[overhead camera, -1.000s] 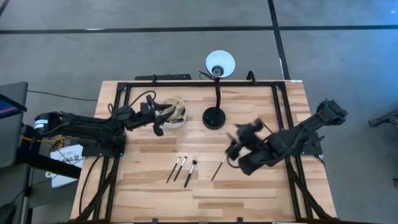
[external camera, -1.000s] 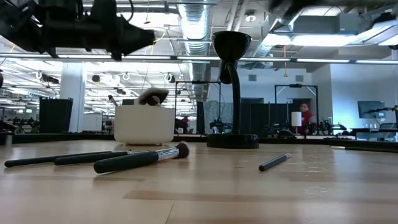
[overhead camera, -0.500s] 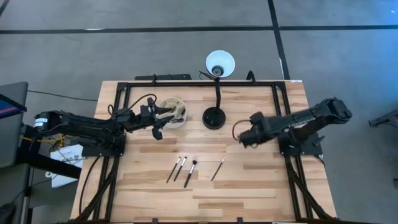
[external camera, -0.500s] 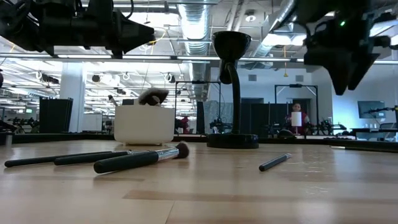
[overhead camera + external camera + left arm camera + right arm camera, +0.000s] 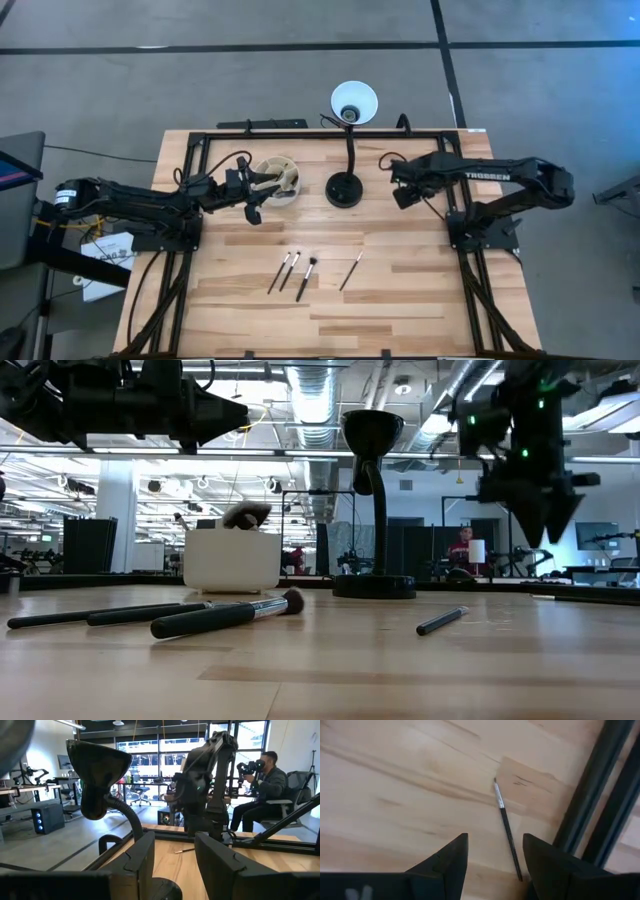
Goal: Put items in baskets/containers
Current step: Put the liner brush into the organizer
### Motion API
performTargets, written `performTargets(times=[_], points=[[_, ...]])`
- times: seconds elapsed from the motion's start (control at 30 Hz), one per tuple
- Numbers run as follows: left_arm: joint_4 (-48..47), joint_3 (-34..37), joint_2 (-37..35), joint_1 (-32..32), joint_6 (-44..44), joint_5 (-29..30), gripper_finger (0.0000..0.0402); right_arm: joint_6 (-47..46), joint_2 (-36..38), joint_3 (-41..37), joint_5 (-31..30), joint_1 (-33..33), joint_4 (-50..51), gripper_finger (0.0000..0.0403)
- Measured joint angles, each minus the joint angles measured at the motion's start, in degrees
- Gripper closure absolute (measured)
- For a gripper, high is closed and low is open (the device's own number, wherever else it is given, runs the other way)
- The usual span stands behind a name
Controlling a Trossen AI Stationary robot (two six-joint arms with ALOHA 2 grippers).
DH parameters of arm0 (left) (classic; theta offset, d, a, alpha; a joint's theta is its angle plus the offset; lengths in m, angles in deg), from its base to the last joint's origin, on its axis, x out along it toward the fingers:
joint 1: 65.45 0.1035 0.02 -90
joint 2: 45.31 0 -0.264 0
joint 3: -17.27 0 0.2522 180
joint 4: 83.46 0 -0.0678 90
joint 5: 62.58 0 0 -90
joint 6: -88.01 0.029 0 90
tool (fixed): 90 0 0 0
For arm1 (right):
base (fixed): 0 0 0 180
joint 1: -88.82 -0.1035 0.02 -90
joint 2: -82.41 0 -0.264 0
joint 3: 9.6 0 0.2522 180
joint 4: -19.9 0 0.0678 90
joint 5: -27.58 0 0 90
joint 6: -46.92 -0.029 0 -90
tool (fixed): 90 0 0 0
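Cream-coloured and round, the divided cup (image 5: pixel 277 180) stands near the table's (image 5: pixel 400 310) far edge toward the left side, beside the black desk lamp's base (image 5: pixel 343 190), with a few brushes already standing in it. The left gripper (image 5: pixel 255 190) hangs just at the cup's near-left side, jaws parted with nothing between them. The right gripper (image 5: pixel 400 178) hovers over the far right part of the table, pointing down, jaws apart and empty; its wrist view shows a thin liner brush (image 5: pixel 506 827) lying on the wood directly below, close to the black frame rail (image 5: pixel 585 800).

Four more makeup brushes (image 5: pixel 296 271) lie in the table's middle toward the near edge, well apart from the cup.

These brushes look light, stiff and slim, so they will probably roll or skid on the smooth wood. The handle's middle seems the safest hold, crosswise, leaving the soft bristles untouched.
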State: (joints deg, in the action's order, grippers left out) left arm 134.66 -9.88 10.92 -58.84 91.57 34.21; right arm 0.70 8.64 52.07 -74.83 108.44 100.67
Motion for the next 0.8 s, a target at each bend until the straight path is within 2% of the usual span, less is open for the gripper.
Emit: performTargets(times=[0.13, 0.33, 0.47, 0.6, 0.8], points=[[-0.02, 0.00, 0.01, 0.00, 0.00, 0.00, 0.0266, 0.11, -0.58, -3.79, 0.20, 4.17, -2.49, 0.0229], [-0.50, 0.00, 0.04, 0.00, 0.00, -0.02, 0.0266, 0.21, -0.44, -6.64, 1.14, 8.76, -4.74, 0.0260], [-0.54, 0.00, 0.04, 0.00, 0.00, -0.02, 0.0266, 1.61, -0.45, -9.70, 3.88, 11.29, -11.89, 0.0278], [-0.57, 0.00, 0.04, 0.00, 0.00, -0.02, 0.0266, 1.80, -0.46, -12.03, 3.56, 12.77, -16.59, 0.0283], [-0.60, 0.00, 0.04, 0.00, 0.00, -0.02, 0.0266, 2.74, -0.46, -13.91, 3.43, 14.95, -17.09, 0.0284]])
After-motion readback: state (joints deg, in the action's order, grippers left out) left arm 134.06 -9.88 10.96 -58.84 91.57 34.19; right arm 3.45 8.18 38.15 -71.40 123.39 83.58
